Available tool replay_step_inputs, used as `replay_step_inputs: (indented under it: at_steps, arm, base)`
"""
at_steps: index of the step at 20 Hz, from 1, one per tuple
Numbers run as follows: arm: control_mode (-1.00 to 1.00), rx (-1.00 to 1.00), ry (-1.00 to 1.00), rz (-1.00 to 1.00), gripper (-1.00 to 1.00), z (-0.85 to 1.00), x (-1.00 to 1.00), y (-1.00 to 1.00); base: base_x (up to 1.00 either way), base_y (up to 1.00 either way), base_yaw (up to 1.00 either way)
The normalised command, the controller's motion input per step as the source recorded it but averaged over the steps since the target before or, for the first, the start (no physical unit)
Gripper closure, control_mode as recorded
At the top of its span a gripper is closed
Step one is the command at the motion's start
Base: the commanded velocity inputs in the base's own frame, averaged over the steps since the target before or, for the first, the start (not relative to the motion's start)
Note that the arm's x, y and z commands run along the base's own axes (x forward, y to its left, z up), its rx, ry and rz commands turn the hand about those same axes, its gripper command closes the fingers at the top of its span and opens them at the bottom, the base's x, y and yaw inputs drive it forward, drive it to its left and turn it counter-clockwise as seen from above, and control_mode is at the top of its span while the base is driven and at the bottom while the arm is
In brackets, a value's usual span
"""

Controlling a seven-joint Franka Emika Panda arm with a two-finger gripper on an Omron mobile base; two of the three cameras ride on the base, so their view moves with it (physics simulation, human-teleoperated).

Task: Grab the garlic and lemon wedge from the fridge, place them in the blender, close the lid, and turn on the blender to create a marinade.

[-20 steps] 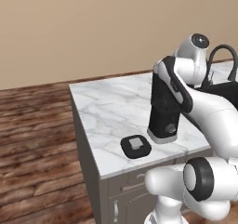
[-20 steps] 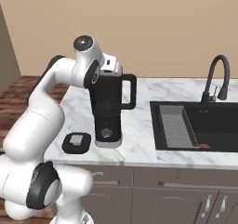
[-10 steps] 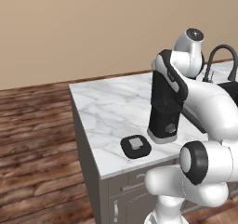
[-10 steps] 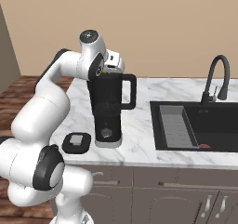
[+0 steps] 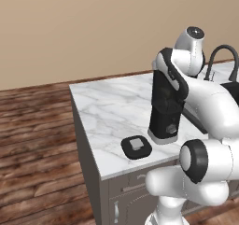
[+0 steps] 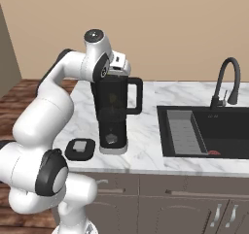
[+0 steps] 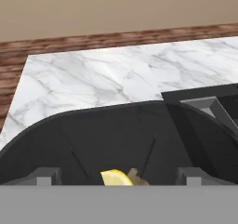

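Inside the blender (image 6: pixel 113 112), I see the lemon wedge (image 7: pixel 116 177) still dropping, partway down the open jar, with the garlic (image 7: pixel 136 175) touching it on its right as the hand view frames them. From the right base view a faint yellowish shape shows through the dark jar wall, too blurred for me to call. The blender stands upright on the marble surface (image 5: pixel 112 108), near its front edge, handle toward the sink (image 6: pixel 204 131).

The lid (image 5: pixel 136 146) is off the jar and lies flat on the surface just beside the blender's base, light grey centre facing up; in the right base view I see it to the left of the base (image 6: pixel 80 148).

My hand sits directly above the jar's open top, wrist bent over the rim. I cannot tell from any view whether its fingers are apart or together; the arm's body and the jar hide them.

Beyond the blender, the black sink is set into the surface, with a curved black faucet (image 6: pixel 227 80) behind it. Wood flooring (image 5: pixel 32 135) runs along the surface's far side.
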Motion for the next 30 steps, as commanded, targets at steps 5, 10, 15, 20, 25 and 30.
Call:
replay_step_inputs:
  at_steps: [5,10,15,20,25,30]
  arm:
    - [-1.00,0.00,0.00,0.00,-1.00,0.05,-0.21,0.00]
    - [-1.00,-0.01,-0.08,0.00,-1.00,0.39,-0.48,0.01]
    - [-1.00,0.00,-0.07,-0.03,-1.00,0.52,-0.43,0.11]
    - [-1.00,0.00,0.00,-0.06,-1.00,0.21,-0.45,0.18]
    - [-1.00,0.00,0.06,-0.07,-1.00,-0.04,-0.53,0.25]
    - [-1.00,0.00,0.13,-0.09,-1.00,-0.30,-0.65,0.33]
  base:
    - [0.00,0.00,0.00]
    - [0.00,0.00,0.00]
    - [0.00,0.00,0.00]
    - [0.00,0.00,0.00]
    - [0.00,0.00,0.00]
    - [0.00,0.00,0.00]
